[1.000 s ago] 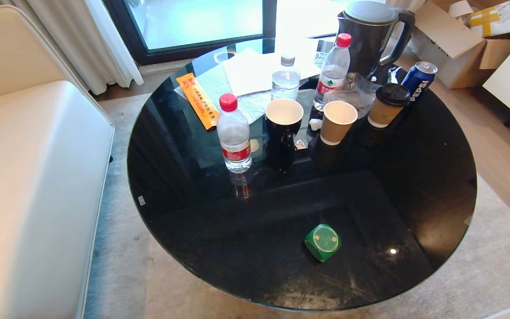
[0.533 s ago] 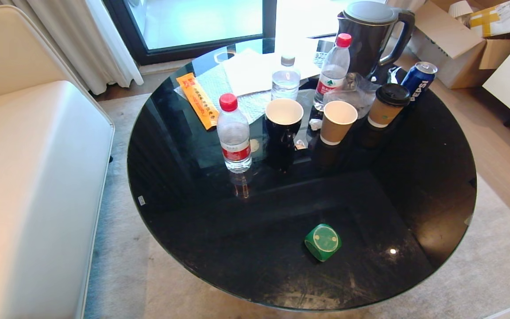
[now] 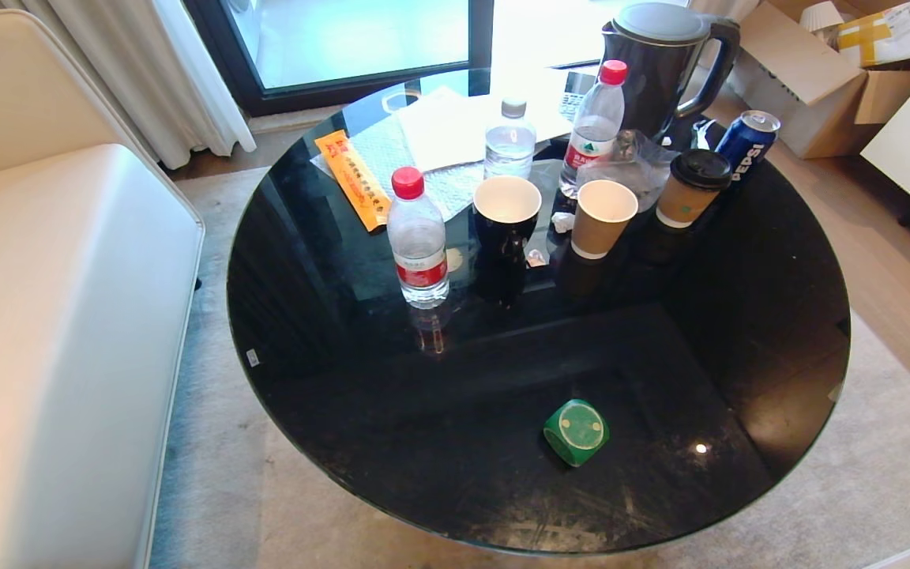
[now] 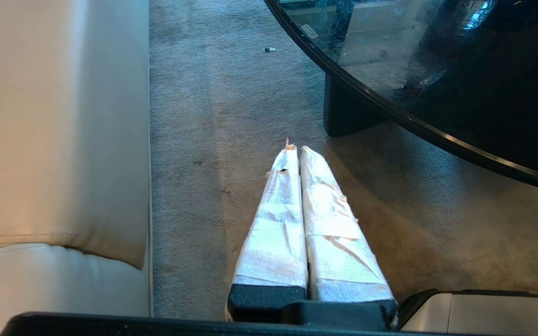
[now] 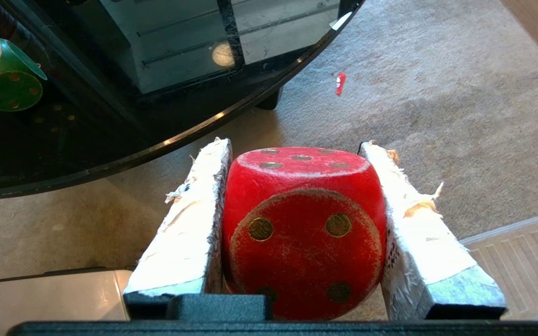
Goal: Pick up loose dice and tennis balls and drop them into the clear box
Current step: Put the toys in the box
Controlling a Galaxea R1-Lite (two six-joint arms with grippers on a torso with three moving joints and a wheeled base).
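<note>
A red die (image 5: 304, 233) with gold dots sits between the taped fingers of my right gripper (image 5: 294, 144), which is shut on it low over the carpet, just off the table's rim (image 5: 166, 141). A green die (image 3: 576, 431) lies loose on the black glass table (image 3: 739, 332) near its front edge; the right wrist view shows this green die (image 5: 3, 77) too. My left gripper (image 4: 297, 150) hangs shut and empty over the carpet between sofa and table. Neither arm shows in the head view. The tennis balls are out of view; the clear box is partly in view.
Water bottles (image 3: 419, 237), paper cups (image 3: 602, 215), a black mug (image 3: 506, 213), a kettle (image 3: 664, 63) and a Pepsi can (image 3: 746, 142) crowd the table's far half. The ridged clear box (image 5: 521, 261) lies on the carpet beside my right gripper. A sofa (image 3: 52, 332) stands left.
</note>
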